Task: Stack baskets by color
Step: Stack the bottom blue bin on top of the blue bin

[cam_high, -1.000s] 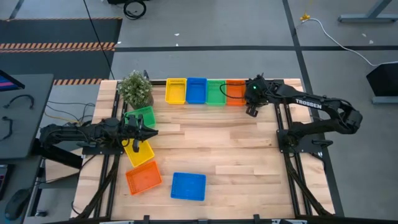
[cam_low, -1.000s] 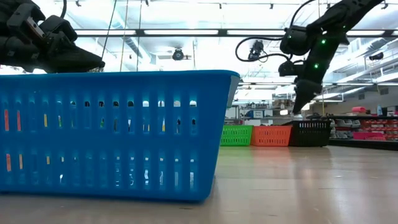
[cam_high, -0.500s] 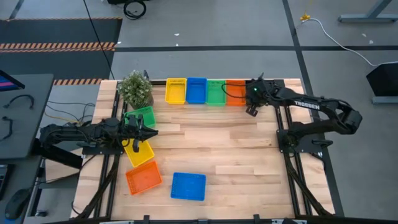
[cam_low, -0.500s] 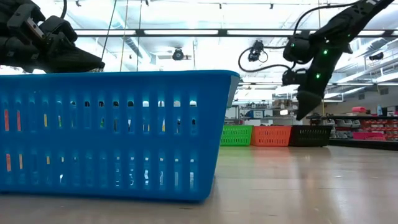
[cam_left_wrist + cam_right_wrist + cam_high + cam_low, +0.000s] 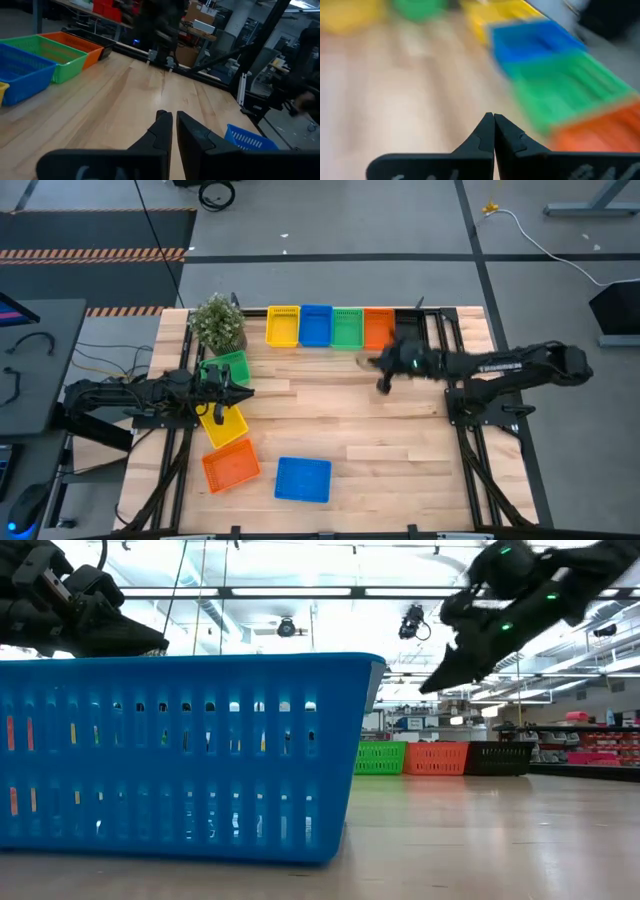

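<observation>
- Grey concrete floor (image 5: 330, 220) all round the wooden table (image 5: 340, 420); a white cable (image 5: 540, 235) trails across it at far right
- Striped hazard mat (image 5: 90, 252) on the far left; dark desk (image 5: 35, 360) at left
- Ceiling strip lights (image 5: 300, 592) glow above; shelving (image 5: 590, 745) beyond

Wooden table (image 5: 330, 420), light planks. Along far edge, touching in a row: yellow basket (image 5: 283, 326), blue basket (image 5: 315, 325), green basket (image 5: 346, 328), orange basket (image 5: 377, 328), black basket (image 5: 408, 323). Far left: plant (image 5: 218, 322), second green basket (image 5: 229, 367). Near left: second yellow basket (image 5: 226, 427), second orange basket (image 5: 230, 469), second blue basket (image 5: 303, 479).
</observation>
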Motion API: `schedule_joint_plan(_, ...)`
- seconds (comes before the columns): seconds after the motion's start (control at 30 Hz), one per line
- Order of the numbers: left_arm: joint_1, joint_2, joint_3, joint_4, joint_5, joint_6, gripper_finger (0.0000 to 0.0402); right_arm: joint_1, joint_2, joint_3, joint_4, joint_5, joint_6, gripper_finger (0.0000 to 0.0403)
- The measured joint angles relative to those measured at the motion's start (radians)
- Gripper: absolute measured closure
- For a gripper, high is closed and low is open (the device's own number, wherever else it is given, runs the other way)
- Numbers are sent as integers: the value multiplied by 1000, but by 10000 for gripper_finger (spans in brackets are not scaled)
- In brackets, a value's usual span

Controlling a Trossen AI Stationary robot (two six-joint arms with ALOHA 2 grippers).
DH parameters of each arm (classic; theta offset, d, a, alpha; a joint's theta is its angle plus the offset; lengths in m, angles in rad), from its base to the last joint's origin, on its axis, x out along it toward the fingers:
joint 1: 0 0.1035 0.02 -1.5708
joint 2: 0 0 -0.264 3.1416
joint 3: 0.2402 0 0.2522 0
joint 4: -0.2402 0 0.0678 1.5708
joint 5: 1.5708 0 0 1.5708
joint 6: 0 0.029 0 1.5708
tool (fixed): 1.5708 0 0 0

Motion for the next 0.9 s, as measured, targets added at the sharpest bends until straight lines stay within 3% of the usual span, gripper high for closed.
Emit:
schedule_joint_plan(0.13, 1, 0, 0, 8, -17, -1, 368, 223, 53, -123, 344, 46, 37, 401)
schedule_joint_plan(0.23, 1, 0, 0, 7, -17, 0, 364, 396, 111, -182, 572, 176, 46, 402)
schedule_joint_plan(0.33, 1, 0, 0, 24, -33, 31, 363, 562, 183, -197, 702, 334, 17, 402)
schedule_joint_plan(0.43, 1, 0, 0, 125, -76, 39, 363, 677, 252, -178, 722, 440, -6, 402)
schedule_joint_plan(0.53, 1, 0, 0, 243, -83, -31, 364, 750, 317, -150, 731, 476, -2, 401)
schedule_joint_plan(0.73, -2, 16, 1, 479, -72, -19, 365, 801, 433, -90, 756, 479, 1, 400)
schedule_joint_plan(0.9, -62, 142, 52, 477, -48, 67, 375, 796, 512, -31, 763, 479, -23, 400)
